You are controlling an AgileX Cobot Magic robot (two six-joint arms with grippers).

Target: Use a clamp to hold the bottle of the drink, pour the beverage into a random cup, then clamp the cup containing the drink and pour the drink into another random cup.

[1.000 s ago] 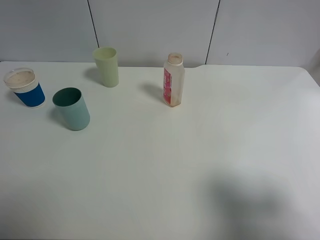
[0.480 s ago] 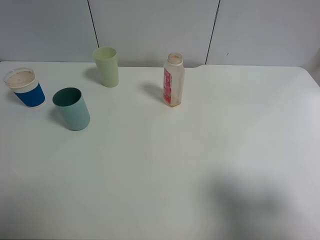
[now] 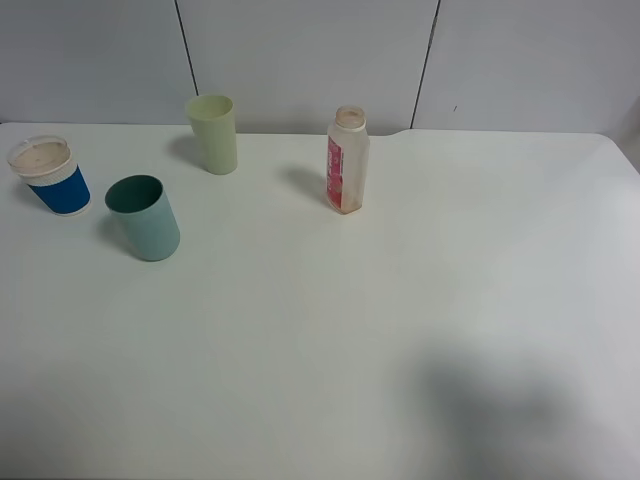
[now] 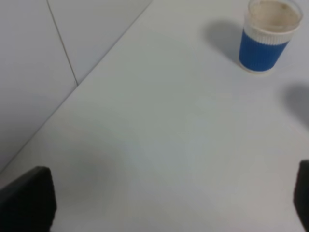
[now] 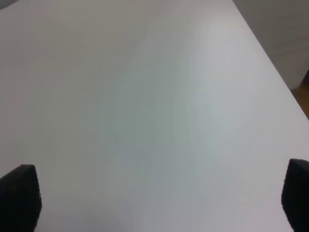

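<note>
1. The white table (image 3: 400,330) fills almost the whole scene, running from the grey panelled wall (image 3: 300,50) at the far side to the near edge. A soft dark shadow lies on it near right.
2. Neither arm appears in the high view, so I cannot tell their poses. Each wrist view catches only the two dark fingertips at the edges of the picture.
3. The left gripper (image 4: 169,203) has its jaws spread wide, one tip at each side of its view, with bare table between them. It holds nothing and touches nothing.
4. The right gripper (image 5: 159,198) is equally wide open over bare table, empty, with the table's edge running past it.
5. The bottle of the drink (image 3: 347,160) stands upright, far and just right of centre, uncapped, red-pink label facing left. Its contents are hard to make out.
6. The pale green tumbler (image 3: 213,133) stands upright far left of the bottle, near the wall.
7. The teal tumbler (image 3: 143,218) stands upright nearer and further left, well apart from the bottle.
8. The blue-sleeved cup (image 3: 49,176) stands at the far left, beside the teal tumbler without touching it. In the left wrist view (image 4: 268,35) it sits well ahead of the open jaws, its tan inside showing; whether liquid is in it I cannot tell.
</note>
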